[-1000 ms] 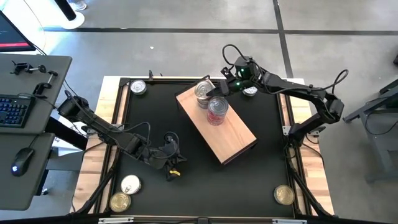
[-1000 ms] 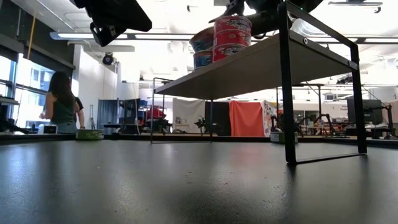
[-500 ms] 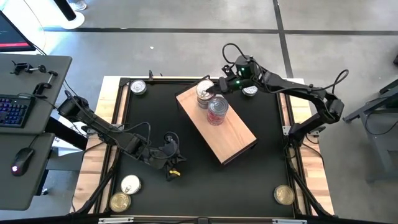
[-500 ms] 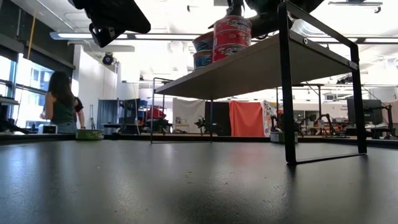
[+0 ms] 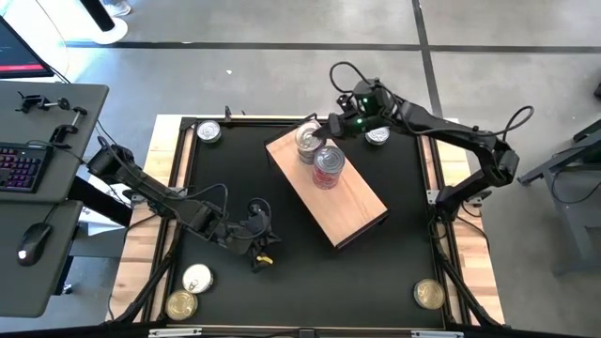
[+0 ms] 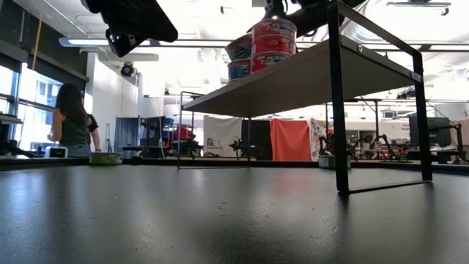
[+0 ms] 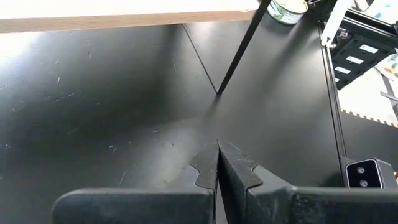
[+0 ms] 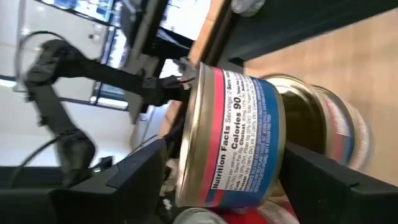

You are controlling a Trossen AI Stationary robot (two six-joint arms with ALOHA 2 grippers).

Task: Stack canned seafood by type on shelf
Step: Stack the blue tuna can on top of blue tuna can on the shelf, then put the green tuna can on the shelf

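Your right tool (image 5: pixel 322 125) sits in the upper middle of the frame, its fingers wide around a blue and pink can (image 8: pixel 239 137) on top of a stack. That stack stands on the wooden shelf (image 5: pixel 352 202) beside a red can stack (image 5: pixel 328 165). Your left tool (image 7: pixel 217 163) is closed and empty, low over the black worktop (image 5: pixel 225 169) at lower left.

- shelf (image 5: pixel 352 197): light-brown wood, visible grain, black legs
- table (image 5: pixel 376 253): black
- can at right gripper (image 8: pixel 239 140): blue and pink label, white text, silver rim
- stacked cans (image 5: pixel 327 167): red labels, silver lid
- loose cans (image 5: pixel 429 294): gold or silver lids
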